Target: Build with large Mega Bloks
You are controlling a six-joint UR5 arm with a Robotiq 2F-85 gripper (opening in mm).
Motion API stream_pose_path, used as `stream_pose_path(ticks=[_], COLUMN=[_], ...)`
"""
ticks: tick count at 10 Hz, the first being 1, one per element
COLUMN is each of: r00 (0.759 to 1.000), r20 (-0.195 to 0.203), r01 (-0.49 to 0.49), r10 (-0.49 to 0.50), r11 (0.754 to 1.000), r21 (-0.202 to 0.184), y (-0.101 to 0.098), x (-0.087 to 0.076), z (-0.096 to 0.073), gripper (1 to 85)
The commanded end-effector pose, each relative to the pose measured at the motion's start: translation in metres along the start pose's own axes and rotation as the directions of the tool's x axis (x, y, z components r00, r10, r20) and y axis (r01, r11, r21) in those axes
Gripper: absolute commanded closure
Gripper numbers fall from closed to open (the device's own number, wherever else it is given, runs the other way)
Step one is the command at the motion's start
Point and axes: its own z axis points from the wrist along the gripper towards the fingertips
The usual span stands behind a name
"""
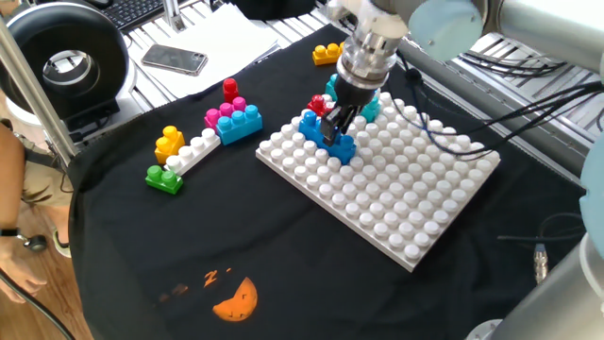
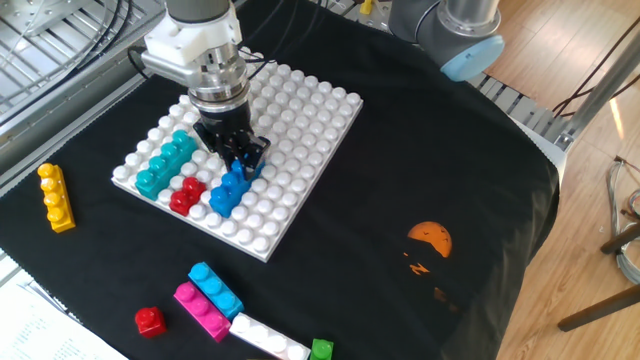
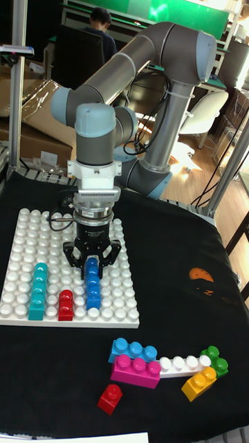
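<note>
A big white baseplate (image 1: 406,189) (image 2: 300,130) (image 3: 21,228) carries three Mega Bloks side by side. They are a long teal one (image 2: 165,162) (image 3: 37,291), a short red one (image 1: 316,104) (image 2: 185,193) (image 3: 66,304) and a long blue one (image 1: 327,140) (image 2: 228,192) (image 3: 93,289). My gripper (image 1: 335,121) (image 2: 238,155) (image 3: 92,261) points straight down over the blue brick's far end. Its fingers stand open on either side of the end stud. The blue brick sits flat on the plate's studs.
Loose bricks lie on the black cloth beside the plate: light blue (image 3: 135,349), pink (image 3: 135,370), white (image 3: 181,365), green (image 3: 216,360), yellow (image 3: 199,384), and a small red one (image 3: 111,398). Another yellow brick (image 2: 55,197) lies off the plate's far corner. A phone (image 1: 175,59) rests beyond the cloth.
</note>
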Motion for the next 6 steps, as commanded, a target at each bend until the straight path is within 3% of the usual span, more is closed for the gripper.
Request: stream_pose_path(ticks=[1,2,4,5,6], r00=[0.999,0.998,0.999,0.999,1.000], r20=[0.013,0.026,-0.005,-0.014,-0.002], r01=[0.046,0.050,0.044,0.029,-0.006], r10=[-0.045,-0.049,-0.044,-0.030,0.006], r11=[0.999,0.998,0.999,1.000,1.000], r21=[-0.020,-0.033,-0.024,-0.006,0.006], y=[-0.005,0.002,0.004,0.004,0.008], x=[-0.006,-0.013,-0.025,-0.032,-0.041], z=[-0.015,-0.020,-0.040,-0.049,-0.051], gripper=[20.0,14.0,14.7,22.7,55.0])
